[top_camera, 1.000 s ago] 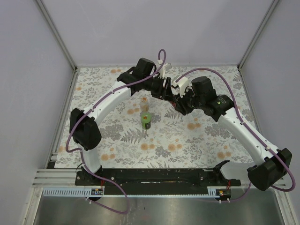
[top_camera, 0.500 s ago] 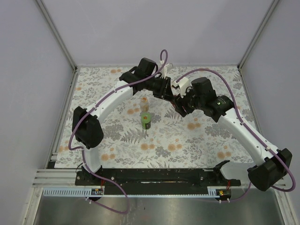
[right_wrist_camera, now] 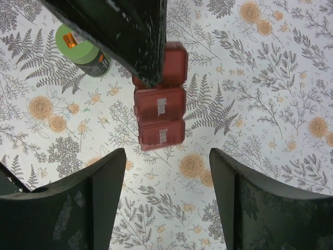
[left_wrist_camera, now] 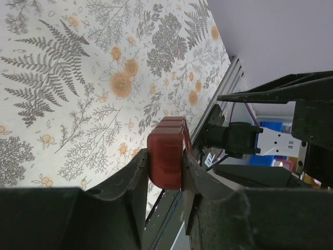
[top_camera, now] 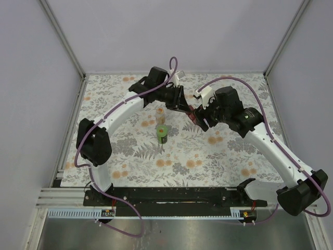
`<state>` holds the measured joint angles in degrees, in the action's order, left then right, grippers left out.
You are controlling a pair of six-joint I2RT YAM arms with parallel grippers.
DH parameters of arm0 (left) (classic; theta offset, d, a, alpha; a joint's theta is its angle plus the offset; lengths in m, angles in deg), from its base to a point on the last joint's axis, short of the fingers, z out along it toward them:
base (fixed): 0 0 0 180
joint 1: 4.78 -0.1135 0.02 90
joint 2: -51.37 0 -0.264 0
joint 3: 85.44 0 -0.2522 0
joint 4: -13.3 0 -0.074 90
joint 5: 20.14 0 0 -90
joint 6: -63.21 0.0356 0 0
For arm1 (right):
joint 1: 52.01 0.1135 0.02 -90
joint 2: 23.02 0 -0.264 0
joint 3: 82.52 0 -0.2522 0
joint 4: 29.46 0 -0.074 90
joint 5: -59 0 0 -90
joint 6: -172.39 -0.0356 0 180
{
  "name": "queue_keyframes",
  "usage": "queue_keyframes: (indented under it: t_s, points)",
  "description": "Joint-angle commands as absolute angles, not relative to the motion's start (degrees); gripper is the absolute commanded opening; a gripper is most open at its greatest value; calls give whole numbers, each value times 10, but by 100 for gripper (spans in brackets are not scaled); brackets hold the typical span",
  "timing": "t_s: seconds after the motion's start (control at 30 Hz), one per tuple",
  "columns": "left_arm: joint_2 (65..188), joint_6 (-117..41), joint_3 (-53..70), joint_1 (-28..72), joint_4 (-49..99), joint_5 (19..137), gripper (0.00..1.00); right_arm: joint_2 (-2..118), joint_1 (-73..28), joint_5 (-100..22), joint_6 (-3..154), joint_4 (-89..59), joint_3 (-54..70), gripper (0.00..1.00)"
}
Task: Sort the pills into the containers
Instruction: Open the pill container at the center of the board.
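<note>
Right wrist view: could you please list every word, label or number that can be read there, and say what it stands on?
Two words can be read in this view.
Dark-red rectangular plastic pill box: "Mon" on one lid and "Tues" on the next.
Bright green cylindrical bottle: a small orange patch on its top, too small to read.

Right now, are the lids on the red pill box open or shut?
Shut, as far as visible: the pill box, clamped in the left gripper, shows flat, flush lids in the right wrist view, none raised.
</note>
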<state>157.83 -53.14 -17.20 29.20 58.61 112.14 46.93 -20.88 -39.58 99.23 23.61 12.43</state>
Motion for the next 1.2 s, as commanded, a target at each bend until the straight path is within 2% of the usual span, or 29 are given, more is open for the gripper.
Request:
queue_keyframes:
  t_s: [0.0, 0.2, 0.4, 1.17]
  points:
    - [1525, -611, -134, 258, 497, 1146, 0, 448, -204, -396, 1003, 245, 95, 74]
    - [1502, -658, -78, 245, 422, 1165, 0, 455, -204, -426, 1003, 221, 94, 71]
    - [1493, -656, -70, 245, 415, 1176, 0, 483, -205, -415, 1002, 195, 67, 68]
    - [1457, -623, -36, 255, 392, 1195, 0, 527, -206, -466, 969, 177, 43, 69]
